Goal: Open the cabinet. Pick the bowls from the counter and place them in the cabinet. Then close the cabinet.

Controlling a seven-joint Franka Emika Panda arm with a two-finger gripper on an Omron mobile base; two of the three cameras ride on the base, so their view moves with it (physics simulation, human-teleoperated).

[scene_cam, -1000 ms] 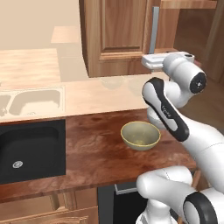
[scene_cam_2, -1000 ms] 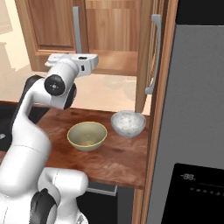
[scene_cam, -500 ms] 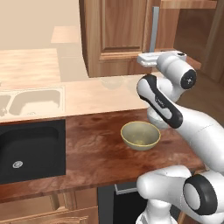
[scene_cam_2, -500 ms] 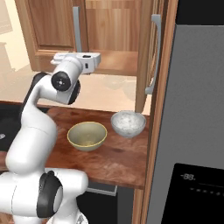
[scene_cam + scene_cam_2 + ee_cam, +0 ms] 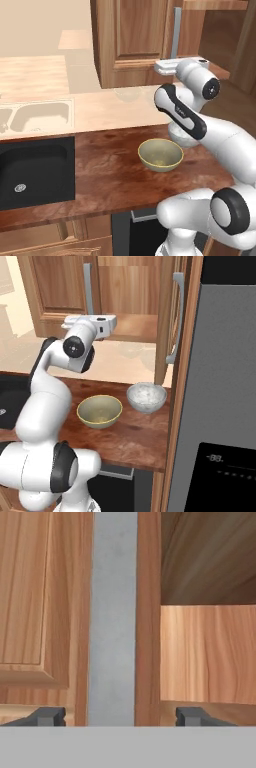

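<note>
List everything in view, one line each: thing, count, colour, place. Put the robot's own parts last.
cabinet: one, medium-brown wood, on the wall above the counter; right door swung open, left door shut.
door handles: two, grey vertical bars, one on each door.
shelf: one, wooden, inside the cabinet.
bowls: two on the dark counter, olive-yellow left of white-grey, apart.
dark counter: one, reddish-brown.
black sink: one, set in the dark counter.
pale reflection of the dark counter and its sink: one, tan, in the shiny wall behind.
refrigerator: one, grey, at the right.
arm: one, white.
end effector: one, dark fingers open, either side of the left door's handle.
</note>
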